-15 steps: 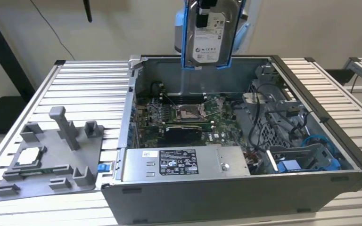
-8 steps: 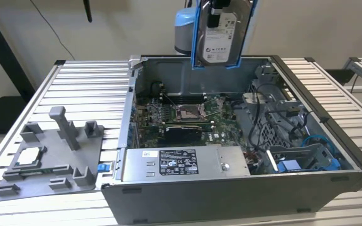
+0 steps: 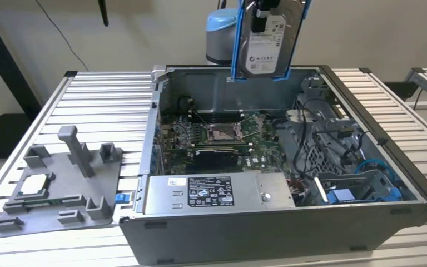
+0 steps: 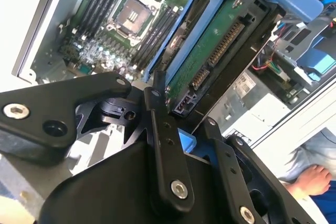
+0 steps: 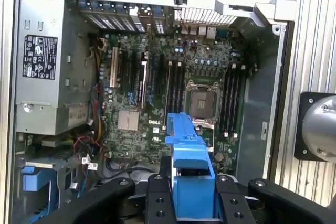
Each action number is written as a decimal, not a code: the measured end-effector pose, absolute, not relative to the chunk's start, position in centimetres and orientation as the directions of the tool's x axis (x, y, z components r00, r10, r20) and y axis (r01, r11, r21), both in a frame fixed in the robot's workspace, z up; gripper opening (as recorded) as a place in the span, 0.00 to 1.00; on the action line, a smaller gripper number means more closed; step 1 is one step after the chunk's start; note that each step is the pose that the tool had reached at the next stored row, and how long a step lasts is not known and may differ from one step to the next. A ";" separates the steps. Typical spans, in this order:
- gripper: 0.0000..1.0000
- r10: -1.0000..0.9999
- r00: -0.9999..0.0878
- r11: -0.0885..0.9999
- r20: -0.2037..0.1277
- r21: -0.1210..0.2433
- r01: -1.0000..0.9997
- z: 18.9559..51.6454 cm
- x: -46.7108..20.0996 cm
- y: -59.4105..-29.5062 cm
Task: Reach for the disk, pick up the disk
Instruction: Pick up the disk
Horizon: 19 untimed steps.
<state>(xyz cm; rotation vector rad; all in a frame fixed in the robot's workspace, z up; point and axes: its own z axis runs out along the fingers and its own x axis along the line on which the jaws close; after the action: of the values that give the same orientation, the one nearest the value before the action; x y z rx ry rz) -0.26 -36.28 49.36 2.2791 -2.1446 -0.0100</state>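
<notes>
The disk (image 3: 267, 47) hangs upright high above the open computer case (image 3: 273, 233), its silver face and white label toward the exterior camera and a bright blue bracket along both sides. My gripper (image 3: 262, 15) is shut on its top end. In the second wrist view the disk (image 4: 210, 56) shows its green circuit-board underside inside the blue frame, clamped between my black fingers (image 4: 157, 114). In the first wrist view the disk's blue bracket (image 5: 189, 156) sticks out edge-on from my gripper (image 5: 191, 195), above the motherboard (image 5: 173, 93).
The case holds a grey power supply (image 3: 213, 192), cables and a blue bay piece (image 3: 347, 194). A grey fixture (image 3: 58, 189) with a small square chip lies on the slatted table (image 3: 102, 105) at the exterior view's left. A person's hand (image 4: 310, 179) rests beside the case.
</notes>
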 end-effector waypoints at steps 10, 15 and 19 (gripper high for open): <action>0.00 -0.998 0.061 -0.061 0.004 0.013 -0.998 49.4 0.8 -36.3; 0.00 -0.998 0.061 -0.061 0.004 0.013 -0.998 49.4 1.6 -36.3; 0.00 -0.998 0.061 -0.061 0.004 0.013 -0.998 49.4 2.5 -36.3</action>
<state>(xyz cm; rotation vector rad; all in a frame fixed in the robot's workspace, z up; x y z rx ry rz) 2.52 -36.28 49.36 2.2792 -2.1447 -0.0100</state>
